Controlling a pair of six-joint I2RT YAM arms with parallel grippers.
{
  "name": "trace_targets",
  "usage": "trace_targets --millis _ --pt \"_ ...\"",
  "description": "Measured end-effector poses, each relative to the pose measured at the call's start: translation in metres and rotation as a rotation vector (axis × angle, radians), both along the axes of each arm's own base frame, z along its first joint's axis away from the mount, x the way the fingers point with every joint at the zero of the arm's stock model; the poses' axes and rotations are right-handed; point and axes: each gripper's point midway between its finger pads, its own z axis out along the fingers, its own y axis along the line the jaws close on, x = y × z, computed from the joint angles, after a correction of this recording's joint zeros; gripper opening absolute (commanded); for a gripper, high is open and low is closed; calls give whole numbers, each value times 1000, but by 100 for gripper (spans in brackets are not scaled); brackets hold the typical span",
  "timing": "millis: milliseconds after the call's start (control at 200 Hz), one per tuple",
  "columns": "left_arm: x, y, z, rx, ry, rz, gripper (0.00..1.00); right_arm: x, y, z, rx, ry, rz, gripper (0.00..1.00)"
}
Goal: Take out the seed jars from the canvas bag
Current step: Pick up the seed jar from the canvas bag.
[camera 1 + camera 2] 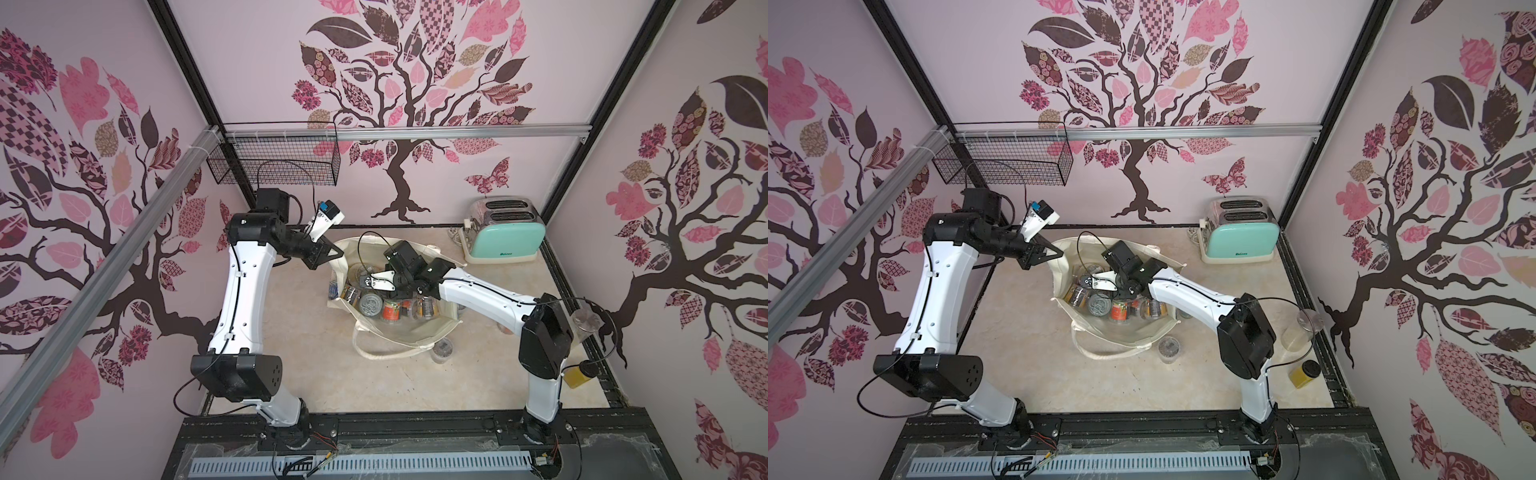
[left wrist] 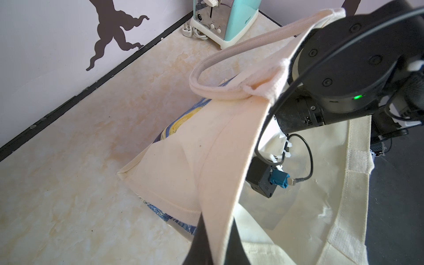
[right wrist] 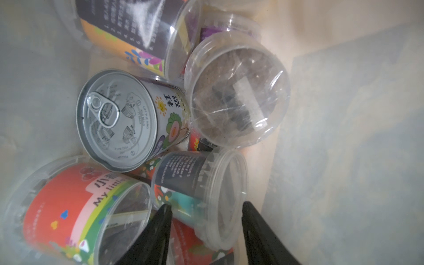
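The canvas bag (image 1: 395, 337) (image 1: 1121, 332) stands open mid-table, with its blue-and-yellow print showing in the left wrist view (image 2: 174, 128). My left gripper (image 1: 337, 252) (image 2: 215, 247) is shut on the bag's rim and holds it up at the far left side. Several seed jars (image 1: 390, 311) (image 1: 1119, 312) lie piled inside. My right gripper (image 3: 206, 206) is deep in the bag. Its jaws are closing around a clear seed jar with a dark and teal label (image 3: 183, 181), lying on its side. In both top views the wrist (image 1: 405, 270) hides that gripper's fingers.
A pull-tab tin can (image 3: 119, 121) (image 1: 371, 305) lies among the jars. One clear jar (image 1: 442, 349) stands on the table by the bag's front. Another jar (image 1: 586, 322) and a yellow bottle (image 1: 579, 374) are at the right edge. A mint toaster (image 1: 505, 232) stands back right, and a wire basket (image 1: 274, 160) hangs back left.
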Motion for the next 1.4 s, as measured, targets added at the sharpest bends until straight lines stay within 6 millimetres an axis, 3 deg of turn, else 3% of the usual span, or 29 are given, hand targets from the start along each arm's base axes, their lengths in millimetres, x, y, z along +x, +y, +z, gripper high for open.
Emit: trace_targets --millis 710,1401 --pt "0 3 -6 17 17 10 0 5 2 -19 -13 -16 -4 22" --pt "2 3 -7 16 15 17 0 3 -5 -16 4 -139 21 18"
